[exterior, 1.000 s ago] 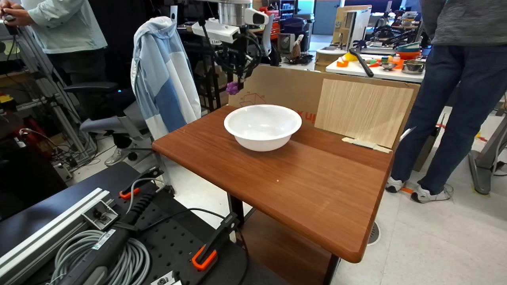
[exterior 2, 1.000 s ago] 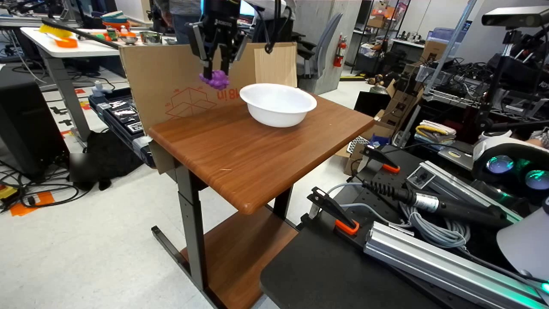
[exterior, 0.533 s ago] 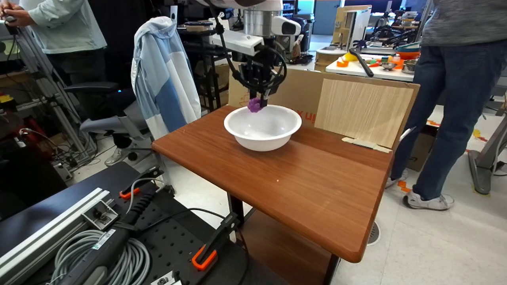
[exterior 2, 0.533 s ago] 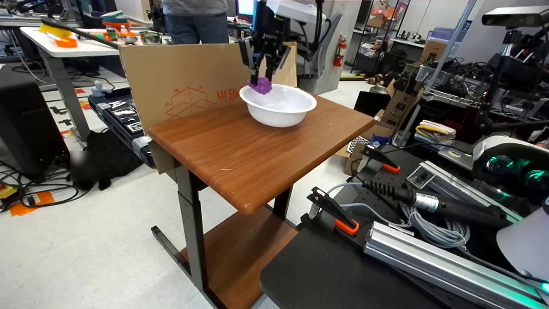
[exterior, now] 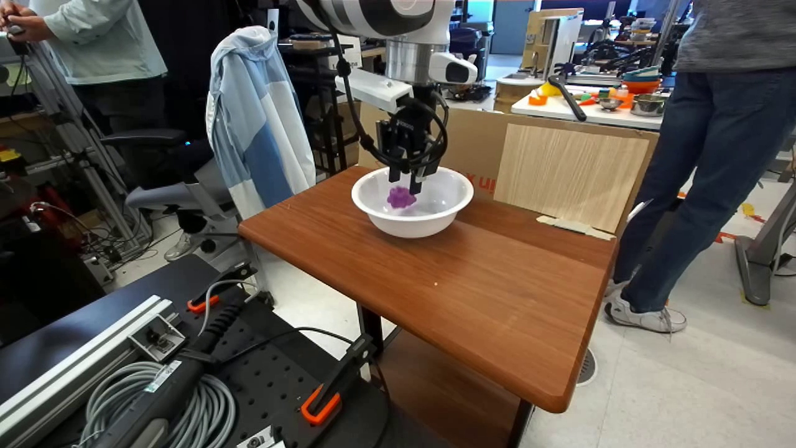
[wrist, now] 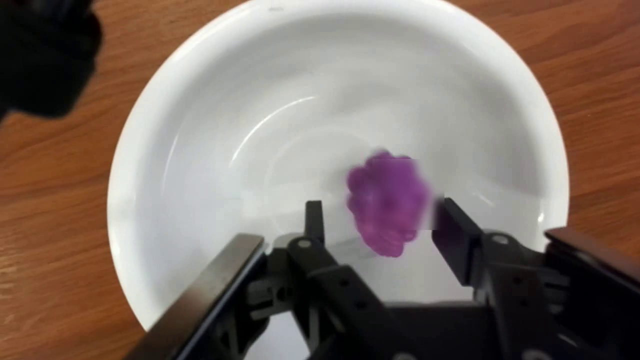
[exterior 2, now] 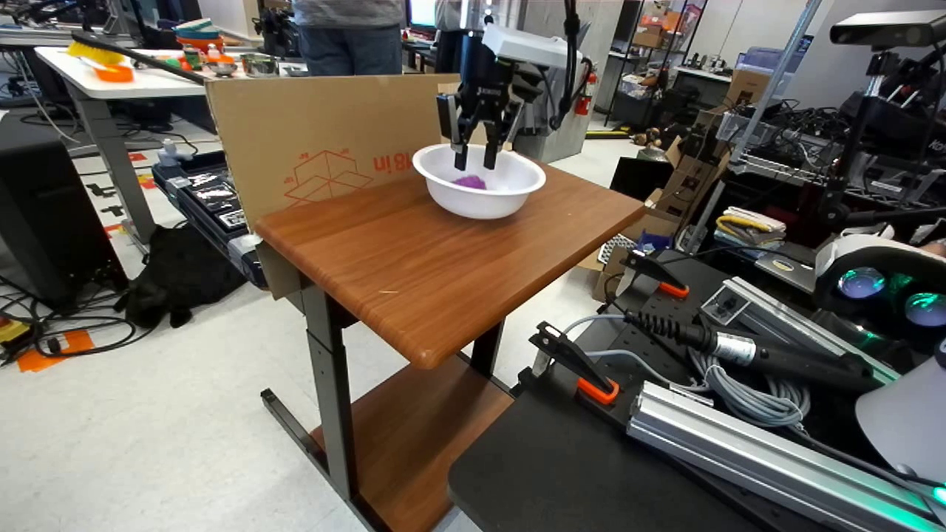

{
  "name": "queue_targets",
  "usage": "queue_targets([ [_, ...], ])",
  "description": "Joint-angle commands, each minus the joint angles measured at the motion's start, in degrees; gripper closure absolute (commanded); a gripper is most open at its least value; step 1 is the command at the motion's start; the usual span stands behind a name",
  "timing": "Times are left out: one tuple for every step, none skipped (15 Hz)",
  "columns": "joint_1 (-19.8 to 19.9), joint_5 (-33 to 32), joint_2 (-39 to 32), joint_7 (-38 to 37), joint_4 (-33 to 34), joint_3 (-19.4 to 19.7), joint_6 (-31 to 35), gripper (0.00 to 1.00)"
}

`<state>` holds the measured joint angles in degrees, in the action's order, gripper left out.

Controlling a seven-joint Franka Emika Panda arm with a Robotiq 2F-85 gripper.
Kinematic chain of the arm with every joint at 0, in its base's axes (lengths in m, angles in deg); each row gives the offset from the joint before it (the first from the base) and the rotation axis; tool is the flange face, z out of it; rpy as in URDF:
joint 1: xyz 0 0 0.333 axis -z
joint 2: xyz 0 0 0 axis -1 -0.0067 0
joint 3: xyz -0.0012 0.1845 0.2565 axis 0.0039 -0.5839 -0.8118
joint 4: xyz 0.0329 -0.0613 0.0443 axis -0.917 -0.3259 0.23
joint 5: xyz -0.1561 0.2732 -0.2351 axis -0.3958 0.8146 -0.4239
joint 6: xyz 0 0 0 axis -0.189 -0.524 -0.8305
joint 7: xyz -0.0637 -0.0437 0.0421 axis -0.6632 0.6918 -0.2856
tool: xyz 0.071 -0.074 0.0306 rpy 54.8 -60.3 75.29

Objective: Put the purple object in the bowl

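The purple object (exterior: 401, 197) is a small bumpy purple lump inside the white bowl (exterior: 413, 228). It also shows over the bowl's near rim in an exterior view (exterior 2: 470, 182) and in the wrist view (wrist: 387, 200). The wide round bowl stands upright on the brown table, also seen in an exterior view (exterior 2: 477, 207) and the wrist view (wrist: 121, 215). My gripper (exterior: 404, 182) points down over the bowl, with its fingertips at rim height. It is open, with a gap between the fingers in an exterior view (exterior 2: 475, 163) and the wrist view (wrist: 378, 212). The purple object lies below the fingers, apart from them.
The brown table (exterior: 472, 305) carries the bowl. A cardboard sheet (exterior 2: 325, 125) stands along its far edge with a light wood panel (exterior: 569, 174) on it. A black pegboard bench with clamps (exterior: 323, 401) and cables is in front. A person (exterior: 703, 155) stands beside the table.
My gripper moved from beside the bowl to over it, carrying the purple object, and lowered. The fingers opened and the purple object dropped from them into the bowl.
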<state>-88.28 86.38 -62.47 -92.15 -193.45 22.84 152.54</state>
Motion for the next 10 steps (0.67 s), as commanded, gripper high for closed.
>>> queue_targets([
  [0.0, 1.9, 4.5, 0.6, -3.9, -0.4, -0.8, 0.1],
  [0.1, 2.2, 5.6, 1.5, -4.8, -0.8, -1.5, 0.03],
  [0.0, 2.0, 7.6, 2.0, -6.4, -1.0, -2.0, 0.0],
  [0.0, 2.0, 9.3, 2.6, -7.7, -1.3, -2.5, 0.0],
  [-0.1, 1.9, 11.7, 3.4, -9.5, -1.5, -3.1, 0.0],
  [-0.1, 2.2, 13.6, 4.2, -10.8, -1.8, -3.4, 0.0],
  [-0.5, 1.6, 15.9, 3.8, -12.3, -1.6, -4.4, 0.0],
  [-0.6, 1.6, 18.0, 4.1, -13.5, -1.7, -5.0, 0.0],
  [-0.9, 1.0, 20.1, 3.8, -14.9, -1.5, -5.9, 0.0],
  [-1.0, 0.4, 14.0, 2.8, -10.1, -1.1, -4.6, 0.0],
])
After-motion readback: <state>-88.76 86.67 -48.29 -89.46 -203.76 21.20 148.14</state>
